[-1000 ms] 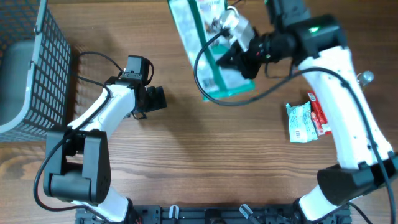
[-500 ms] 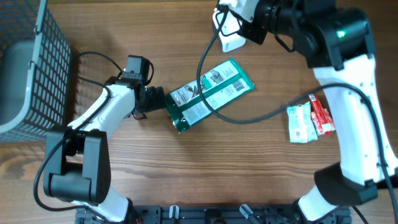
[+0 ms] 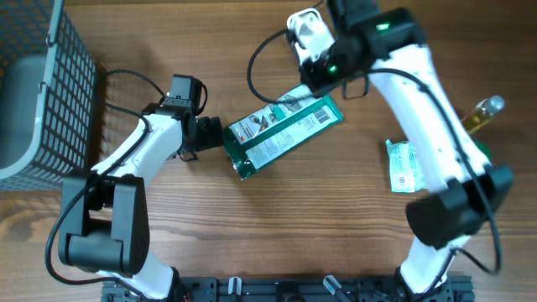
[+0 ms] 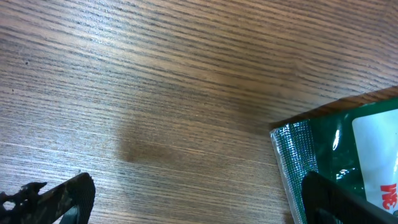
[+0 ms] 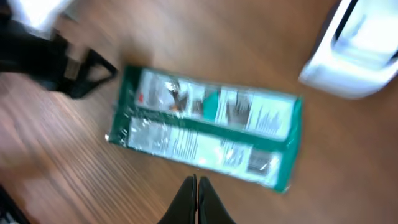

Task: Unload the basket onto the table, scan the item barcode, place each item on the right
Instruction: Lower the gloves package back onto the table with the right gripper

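The pouch (image 3: 281, 134) lies flat on the table (image 3: 277, 226), mid-scene, printed side up, slanting from lower-left to upper-right. L gripper (image 3: 216, 134) sits just beside its lower-left end w/ jaws spread wide and nothing in them. In the L wrist view one finger (image 4: 339, 199) overlaps the pouch corner; contact can't be told. R gripper (image 5: 196, 183) hangs above the pouch w/ fingers pressed together, empty. A white device (image 3: 306, 32), prob. the scanner, shows by the R wrist, beyond the pouch's upper-right end.

Handling, as a judgement: the pouch looks like thin glossy film w/ a crimped foil seal (image 4: 295, 158) at the end by the L gripper. It's prob. light, floppy and slick, so it'd sag or fold if held by one corner, and glare off the film could spoil a read. Lying flat, it gives no lip to get under. Best hold is a pinch across the seal, the stiffest part. Keep fingers off the dark block of bars (image 5: 258, 163) near the far end. It looks like the barcode but is too blurred to be sure.

Elsewhere: a small pack (image 3: 404, 165) to the right, well apart; a basket (image 3: 50, 92) far left.
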`<move>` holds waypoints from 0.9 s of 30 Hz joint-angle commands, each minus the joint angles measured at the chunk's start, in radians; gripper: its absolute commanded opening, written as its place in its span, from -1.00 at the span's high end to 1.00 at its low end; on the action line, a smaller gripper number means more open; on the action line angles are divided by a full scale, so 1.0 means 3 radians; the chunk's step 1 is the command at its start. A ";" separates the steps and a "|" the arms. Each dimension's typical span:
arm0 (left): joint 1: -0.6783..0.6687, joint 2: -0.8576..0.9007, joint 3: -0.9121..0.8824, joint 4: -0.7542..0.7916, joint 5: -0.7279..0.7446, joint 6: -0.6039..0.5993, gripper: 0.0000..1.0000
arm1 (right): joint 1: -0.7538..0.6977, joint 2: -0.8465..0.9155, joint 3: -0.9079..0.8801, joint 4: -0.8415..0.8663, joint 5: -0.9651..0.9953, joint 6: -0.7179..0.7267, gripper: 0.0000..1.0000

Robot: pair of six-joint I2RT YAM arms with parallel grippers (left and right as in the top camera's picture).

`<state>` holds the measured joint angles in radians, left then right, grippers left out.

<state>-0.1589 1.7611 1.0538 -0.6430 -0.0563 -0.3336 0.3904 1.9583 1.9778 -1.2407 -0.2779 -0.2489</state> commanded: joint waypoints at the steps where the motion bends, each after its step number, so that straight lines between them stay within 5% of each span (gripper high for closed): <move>1: -0.0006 -0.0036 -0.0022 0.0010 -0.0053 0.0041 -1.00 | 0.0005 0.0165 -0.0572 0.0341 0.0512 0.0829 0.91; 16: -0.0006 -0.0036 -0.0022 0.0010 -0.0053 0.0041 -1.00 | -0.0018 0.0169 -0.2179 0.2553 0.0938 0.1350 0.92; 27: -0.0006 -0.0036 -0.0022 0.0010 -0.0053 0.0041 -1.00 | 0.0019 0.0169 -0.2626 0.1965 -0.0136 0.2074 0.90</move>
<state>-0.1589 1.7615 1.0534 -0.6426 -0.0593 -0.3336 0.3855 1.9877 1.2579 -0.5919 -0.1383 0.2684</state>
